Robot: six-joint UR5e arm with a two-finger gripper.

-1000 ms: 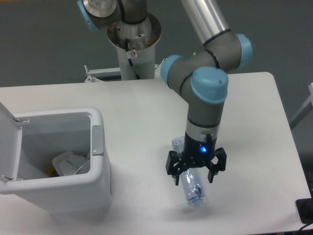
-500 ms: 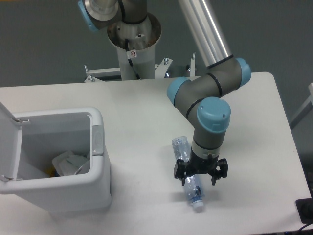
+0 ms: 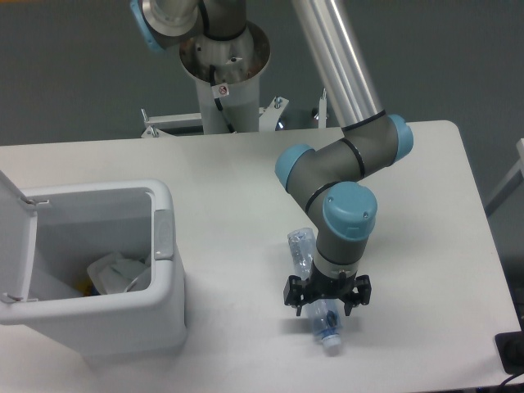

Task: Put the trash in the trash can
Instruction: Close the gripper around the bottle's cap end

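Presently catalogued, largest item first.

Table (image 3: 426,164): white top, bears every item below.

Trash can (image 3: 168,270): white bin at 9 o'clock from the gripper, well apart from it. Lid (image 3: 16,237) stands swung up at the bin's 9 o'clock side, so the mouth is open. Wrapper (image 3: 115,273), crumpled and white, already lies inside.

Arm (image 3: 340,214): silver upper link slants down from 12 o'clock; grey joints with blue caps fold over, and the wrist points down at the table, slightly tilted.

Bottle (image 3: 321,314): clear plastic, lying flat on the table, white cap toward 5 o'clock, base toward 11 o'clock. Its middle is hidden under the wrist.

Gripper (image 3: 326,301): low over the bottle's midsection, black fingers (image 3: 295,295) splayed to either side of the body. Jaws appear parted, straddling the bottle, not clamped; whether the pads already touch the plastic cannot be told.

Step in hand, as judged: grasp of the bottle. Recommended handling:
- Close across the narrow width, near mid-length, so the bottle hangs level.
- Squeeze gently; thin plastic may buckle or squirt out sideways.
- Lift well above the bin rim before travelling toward 9 o'clock.
- Release over the open mouth, clear of the raised lid.
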